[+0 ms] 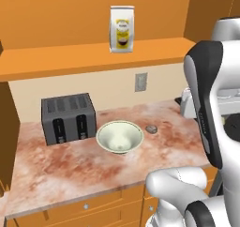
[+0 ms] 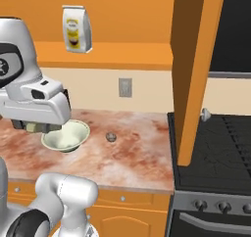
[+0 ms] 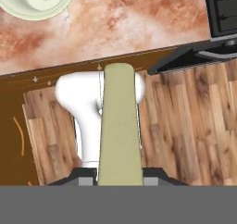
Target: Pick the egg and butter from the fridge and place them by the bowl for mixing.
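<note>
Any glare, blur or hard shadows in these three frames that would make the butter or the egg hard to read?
Left base view: flat even light, egg small but distinct beside the bowl, faint shadow only. Right base view: equally even, no glare. Hand view: butter sharp and close, held in the hand; no blur.

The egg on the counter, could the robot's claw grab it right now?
Probably not yet. The claw is shut on the butter, so it has no free grip. The egg sits in the open beside the bowl; nothing covers it.
</note>
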Robot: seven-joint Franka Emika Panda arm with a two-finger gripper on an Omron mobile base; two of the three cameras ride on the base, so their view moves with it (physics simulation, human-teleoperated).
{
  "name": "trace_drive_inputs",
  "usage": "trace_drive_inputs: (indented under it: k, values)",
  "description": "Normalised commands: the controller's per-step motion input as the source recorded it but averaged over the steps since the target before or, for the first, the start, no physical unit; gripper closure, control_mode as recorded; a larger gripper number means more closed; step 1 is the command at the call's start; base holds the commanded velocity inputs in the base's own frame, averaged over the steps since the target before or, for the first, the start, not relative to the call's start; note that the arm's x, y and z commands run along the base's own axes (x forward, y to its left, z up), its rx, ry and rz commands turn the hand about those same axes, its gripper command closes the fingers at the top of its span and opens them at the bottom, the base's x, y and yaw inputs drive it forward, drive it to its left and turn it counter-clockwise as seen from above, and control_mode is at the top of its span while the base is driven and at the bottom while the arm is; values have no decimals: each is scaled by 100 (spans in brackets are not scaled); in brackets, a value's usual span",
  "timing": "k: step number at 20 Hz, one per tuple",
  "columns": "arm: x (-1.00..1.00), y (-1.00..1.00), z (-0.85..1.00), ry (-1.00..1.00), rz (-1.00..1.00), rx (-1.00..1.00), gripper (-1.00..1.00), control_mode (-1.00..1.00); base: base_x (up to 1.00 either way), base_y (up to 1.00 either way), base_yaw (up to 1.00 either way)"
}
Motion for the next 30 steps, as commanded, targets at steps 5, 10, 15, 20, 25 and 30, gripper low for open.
trace_drive_inputs:
  k: [5, 10, 15, 20, 25, 30]
  values:
    - [50, -3, -19, 1, 9, 0, 100, -100, 30, 0, 5]
    - [87, -25, -49, 3, 21, 0, 100, -100, 0, 0, 0]
    - [51, -32, -64, 19, 24, 2, 100, -100, 0, 0, 0]
    - [42, -37, -80, 17, 23, 0, 100, -100, 0, 0, 0]
    - [36, -36, -66, 7, 24, 2, 100, -100, 0, 0, 0]
    - [18, -18, -44, -9, 18, 11, 100, -100, 0, 0, 0]
